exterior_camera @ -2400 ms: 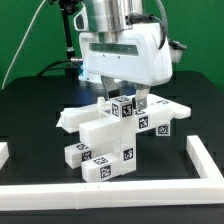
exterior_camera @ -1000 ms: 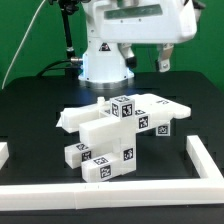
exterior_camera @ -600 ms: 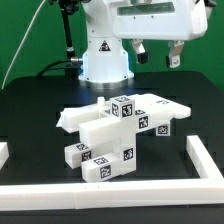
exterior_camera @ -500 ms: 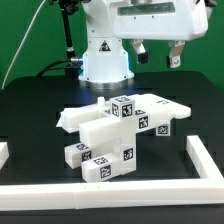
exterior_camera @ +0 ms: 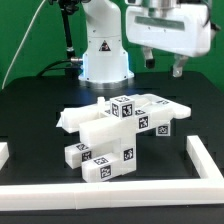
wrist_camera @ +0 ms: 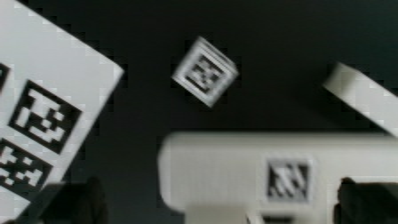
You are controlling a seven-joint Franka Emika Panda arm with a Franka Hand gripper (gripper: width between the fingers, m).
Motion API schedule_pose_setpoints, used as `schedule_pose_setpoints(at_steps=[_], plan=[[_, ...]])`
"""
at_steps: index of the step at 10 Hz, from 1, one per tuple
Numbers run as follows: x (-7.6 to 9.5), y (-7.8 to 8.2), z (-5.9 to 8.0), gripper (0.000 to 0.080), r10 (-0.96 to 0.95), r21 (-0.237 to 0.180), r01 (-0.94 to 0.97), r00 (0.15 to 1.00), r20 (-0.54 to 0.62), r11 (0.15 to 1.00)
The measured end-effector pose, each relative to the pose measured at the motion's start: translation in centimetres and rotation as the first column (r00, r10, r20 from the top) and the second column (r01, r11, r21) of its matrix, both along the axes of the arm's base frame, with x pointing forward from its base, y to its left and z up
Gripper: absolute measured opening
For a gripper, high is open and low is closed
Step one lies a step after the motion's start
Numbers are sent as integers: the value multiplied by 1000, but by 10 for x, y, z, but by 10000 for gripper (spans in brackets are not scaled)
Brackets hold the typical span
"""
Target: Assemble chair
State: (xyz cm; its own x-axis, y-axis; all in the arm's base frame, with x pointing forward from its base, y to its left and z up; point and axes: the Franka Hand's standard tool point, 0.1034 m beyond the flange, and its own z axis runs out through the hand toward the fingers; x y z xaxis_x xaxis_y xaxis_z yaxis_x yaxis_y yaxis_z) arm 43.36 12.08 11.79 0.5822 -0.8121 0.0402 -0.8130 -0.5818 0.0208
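Observation:
The chair's white tagged pieces (exterior_camera: pixel 118 128) lie clustered mid-table: a flat slab (exterior_camera: pixel 165 106) at the back, a tagged block (exterior_camera: pixel 124 108), and leg bars (exterior_camera: pixel 100 160) in front. My gripper (exterior_camera: pixel 165 64) hangs high above the cluster's right side in the exterior view, open, with nothing between its fingers (exterior_camera: pixel 180 68). In the wrist view a white piece with a tag (wrist_camera: pixel 267 170) lies far below, between the dark fingers (wrist_camera: pixel 71 205) of the gripper (wrist_camera: pixel 217 205). Another tagged piece (wrist_camera: pixel 45 110) shows beside it.
Low white border rails run along the front (exterior_camera: pixel 110 196), the exterior view's right (exterior_camera: pixel 205 160) and left (exterior_camera: pixel 3 152). The robot base (exterior_camera: pixel 105 55) stands behind the pieces. A lone tag (wrist_camera: pixel 208 70) shows against the black table in the wrist view.
The gripper rose from among the chair pieces and moved toward the exterior view's right, staying open and empty. The pieces have not moved.

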Motion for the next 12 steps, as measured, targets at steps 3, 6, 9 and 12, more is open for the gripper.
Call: schedule_pose_setpoints(at_steps=[3, 6, 9, 12], plan=[[2, 4, -5, 648, 6, 6, -6, 1000, 15, 1000], [0, 7, -16, 648, 21, 16, -22, 998, 59, 1000], [-6, 12, -56, 648, 35, 5, -35, 997, 63, 999], [-9, 15, -84, 648, 12, 1, -12, 999, 42, 1000]])
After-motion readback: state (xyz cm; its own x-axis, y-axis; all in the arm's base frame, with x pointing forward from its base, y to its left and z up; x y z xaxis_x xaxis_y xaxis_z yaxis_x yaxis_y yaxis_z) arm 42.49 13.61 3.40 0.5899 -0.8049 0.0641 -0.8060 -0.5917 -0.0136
